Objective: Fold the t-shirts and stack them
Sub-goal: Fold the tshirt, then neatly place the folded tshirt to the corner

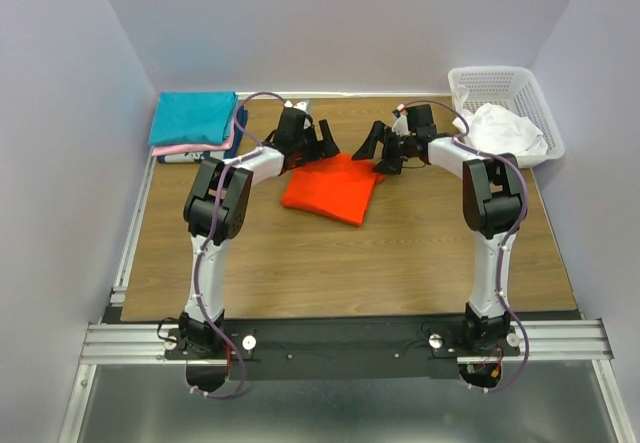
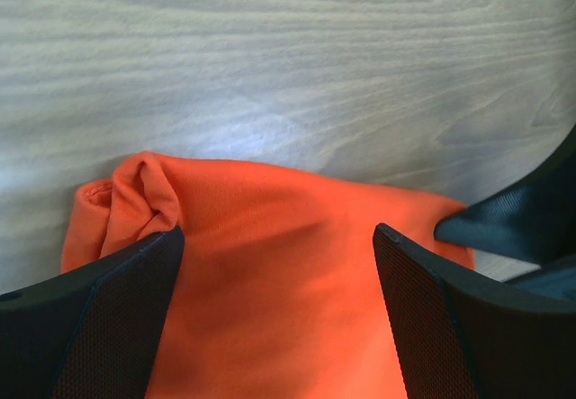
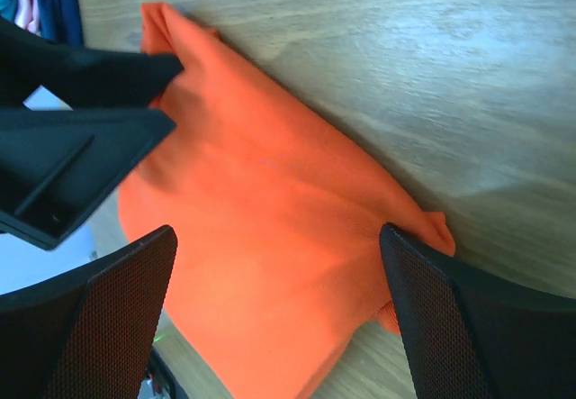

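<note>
A folded orange-red t-shirt point(image 1: 330, 189) lies on the wooden table near the middle. My left gripper point(image 1: 322, 147) is open just above its far left corner; the left wrist view shows the cloth point(image 2: 279, 273) between the spread fingers. My right gripper point(image 1: 378, 150) is open above its far right corner, with the cloth point(image 3: 270, 237) between its fingers. Neither holds the cloth. A stack of folded shirts, teal point(image 1: 192, 118) on top of pink and navy, sits at the far left. A crumpled white shirt point(image 1: 505, 130) lies in the basket.
A white plastic lattice basket point(image 1: 500, 88) stands at the far right corner. Walls close in the table on the left, back and right. The left gripper's fingers point(image 3: 81, 129) show in the right wrist view, close to the shirt's corner.
</note>
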### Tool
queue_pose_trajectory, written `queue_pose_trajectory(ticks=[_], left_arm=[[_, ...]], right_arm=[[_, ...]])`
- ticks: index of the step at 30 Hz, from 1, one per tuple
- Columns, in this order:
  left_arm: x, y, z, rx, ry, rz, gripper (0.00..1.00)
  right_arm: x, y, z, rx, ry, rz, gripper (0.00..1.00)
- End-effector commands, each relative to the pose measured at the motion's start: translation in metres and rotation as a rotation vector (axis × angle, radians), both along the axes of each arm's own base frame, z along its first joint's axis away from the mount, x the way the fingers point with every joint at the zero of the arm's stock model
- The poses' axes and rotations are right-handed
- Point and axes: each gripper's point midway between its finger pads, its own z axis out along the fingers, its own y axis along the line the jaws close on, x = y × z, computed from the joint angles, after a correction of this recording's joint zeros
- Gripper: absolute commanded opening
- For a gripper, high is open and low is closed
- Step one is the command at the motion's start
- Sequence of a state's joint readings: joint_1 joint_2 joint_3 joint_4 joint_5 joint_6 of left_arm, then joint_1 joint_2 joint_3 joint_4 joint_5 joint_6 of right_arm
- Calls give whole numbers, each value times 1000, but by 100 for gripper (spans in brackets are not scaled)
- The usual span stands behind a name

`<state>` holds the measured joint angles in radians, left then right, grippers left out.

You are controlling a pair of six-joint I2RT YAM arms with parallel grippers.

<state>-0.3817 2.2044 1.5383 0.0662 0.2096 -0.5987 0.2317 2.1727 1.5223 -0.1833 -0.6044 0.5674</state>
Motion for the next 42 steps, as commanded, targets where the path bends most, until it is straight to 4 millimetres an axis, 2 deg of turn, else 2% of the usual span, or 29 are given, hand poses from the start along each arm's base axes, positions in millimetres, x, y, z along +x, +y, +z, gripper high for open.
queue_pose_trajectory(ticks=[1,3,4,5,8,9,10,11,12,14,16,17,18,19,20,21,22,23,24,25,26,27,28,31,34,35,38,40,42], left_arm=[[-30,25,-24,58,94,72,94],[-36,30,-23,59,89,95,94],[-37,33,-12,52,71,102,94],[-43,36,-13,57,78,104,94],[-49,40,16,40,33,120,94],[-47,45,25,52,7,136,94],[-44,47,52,47,-49,147,95],[-40,49,67,53,-78,156,95],[-39,55,78,73,-94,176,96],[-38,65,116,88,-156,215,97],[-44,70,136,79,-190,226,97],[-56,74,150,59,-211,235,98],[-62,79,155,56,-219,246,98],[-73,83,177,35,-259,256,98],[-84,91,164,45,-235,278,98],[-91,96,165,44,-236,293,98],[-102,102,180,21,-265,310,98],[-114,109,163,27,-233,333,98],[-119,112,164,11,-243,342,98],[-125,114,161,4,-246,346,98],[-138,118,151,7,-235,340,98],[-139,119,156,-9,-268,344,98],[-141,120,149,-5,-258,348,98],[-143,118,118,19,-199,331,98],[-140,107,94,40,-144,264,98],[-135,103,77,58,-103,254,98],[-128,94,49,84,-40,211,98],[-125,95,30,112,-2,219,98],[-120,94,23,128,6,214,98]], right_arm=[[-9,5,-28,10,55,48,100],[-11,4,-31,7,59,51,100],[-11,4,-29,8,52,55,100],[-11,4,-27,8,46,59,100],[-9,6,-1,23,-16,81,100],[-8,7,19,33,-58,89,100],[-7,7,30,32,-88,96,100],[-7,6,42,30,-114,92,100],[-3,4,68,21,-176,74,100],[-2,0,97,14,-240,54,100],[-6,-8,118,-14,-292,15,100],[-12,-14,148,-18,-355,-7,100],[-18,-20,160,-32,-386,-25,100],[-21,-28,165,-70,-417,-58,100],[-41,-39,178,-86,-447,-85,100],[-44,-54,178,-139,-459,-160,100],[-53,-63,178,-160,-463,-199,100],[-77,-75,177,-179,-471,-236,100],[-85,-85,174,-199,-471,-281,100],[-91,-103,168,-245,-466,-373,100],[-100,-111,165,-239,-448,-433,100],[-116,-128,155,-251,-427,-533,100],[-124,-136,150,-270,-432,-562,100],[-150,-148,137,-218,-398,-670,100],[-164,-153,129,-232,-419,-658,100],[-167,-154,127,-235,-421,-656,100],[-173,-151,122,-227,-417,-630,100],[-176,-146,118,-221,-411,-598,100],[-177,-144,112,-229,-396,-582,100]])
